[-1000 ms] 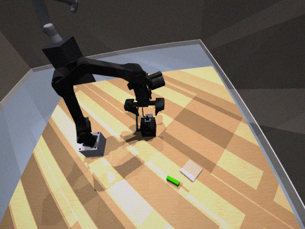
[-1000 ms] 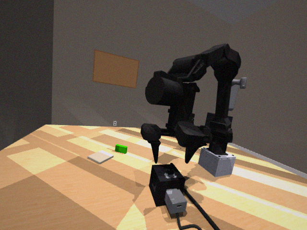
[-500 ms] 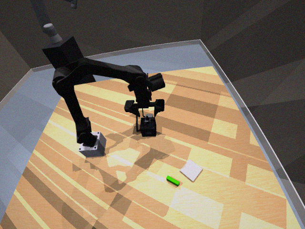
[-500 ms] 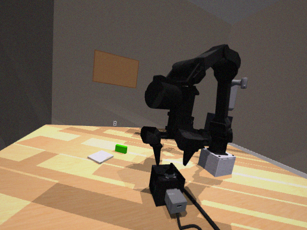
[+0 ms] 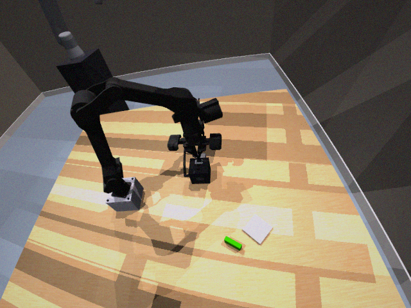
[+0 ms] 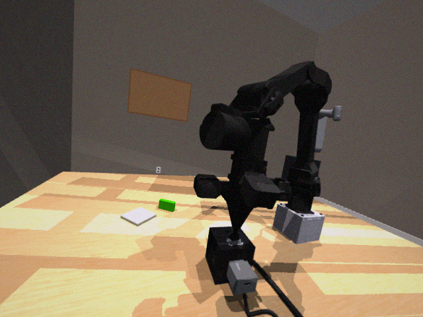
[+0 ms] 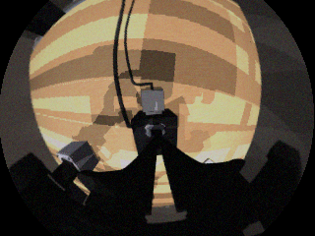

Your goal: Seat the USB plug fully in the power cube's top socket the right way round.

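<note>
Exterior: striped wooden table (image 6: 68, 238), grey walls (image 6: 238, 41)

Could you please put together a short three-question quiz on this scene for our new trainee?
1. True or false: the jaws of the gripper are closed on the USB plug atop the power cube.
2. What lies nearest the green block? A) white tile B) power cube C) arm base
3. Fill in: the grey adapter is plugged into the cube's ____.
Key: 1 true; 2 A; 3 side.
</note>
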`<action>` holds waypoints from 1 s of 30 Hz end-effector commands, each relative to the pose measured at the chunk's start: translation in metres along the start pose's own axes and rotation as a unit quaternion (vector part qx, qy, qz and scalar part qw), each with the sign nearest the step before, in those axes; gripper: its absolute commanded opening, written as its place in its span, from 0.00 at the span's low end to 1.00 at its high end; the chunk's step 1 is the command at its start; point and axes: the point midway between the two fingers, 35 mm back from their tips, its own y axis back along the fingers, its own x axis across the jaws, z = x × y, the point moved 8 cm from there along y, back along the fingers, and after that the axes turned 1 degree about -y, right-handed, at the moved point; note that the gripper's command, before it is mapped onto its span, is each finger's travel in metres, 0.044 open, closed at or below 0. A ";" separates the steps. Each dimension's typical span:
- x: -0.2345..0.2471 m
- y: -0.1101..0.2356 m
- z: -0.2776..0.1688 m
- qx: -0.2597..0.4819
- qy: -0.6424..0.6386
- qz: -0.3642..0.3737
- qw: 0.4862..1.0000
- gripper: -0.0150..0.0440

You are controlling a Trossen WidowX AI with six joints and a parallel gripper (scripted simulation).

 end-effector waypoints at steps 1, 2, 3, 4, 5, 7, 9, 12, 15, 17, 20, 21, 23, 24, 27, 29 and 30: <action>0.000 0.000 0.000 0.000 0.000 0.000 1.000 0.25; 0.000 0.000 0.000 0.000 0.000 0.000 1.000 0.25; 0.000 0.000 0.000 0.000 0.000 0.000 1.000 0.25; 0.000 0.000 0.000 0.000 0.000 0.000 1.000 0.25; 0.000 0.000 0.000 0.000 0.000 0.000 1.000 0.25; 0.000 0.000 0.000 0.000 0.000 0.000 1.000 0.25; 0.000 0.000 0.000 0.000 0.000 0.000 1.000 0.25; 0.000 0.000 0.000 0.000 0.000 0.000 1.000 0.25; 0.000 0.000 0.000 0.000 0.000 0.000 1.000 0.25; 0.000 0.000 0.000 0.000 0.000 0.001 1.000 0.25; 0.000 0.002 0.000 0.000 0.000 0.001 1.000 0.25; 0.000 0.003 0.000 0.000 0.000 0.001 1.000 0.25; 0.000 0.004 0.000 0.000 0.000 0.001 1.000 0.25; 0.000 0.005 0.000 0.000 0.000 0.001 1.000 0.25; 0.000 0.007 0.000 0.000 0.000 0.001 1.000 0.25; 0.000 0.008 0.000 0.000 0.000 0.001 1.000 0.25; 0.000 0.009 0.000 0.000 0.000 0.001 1.000 0.25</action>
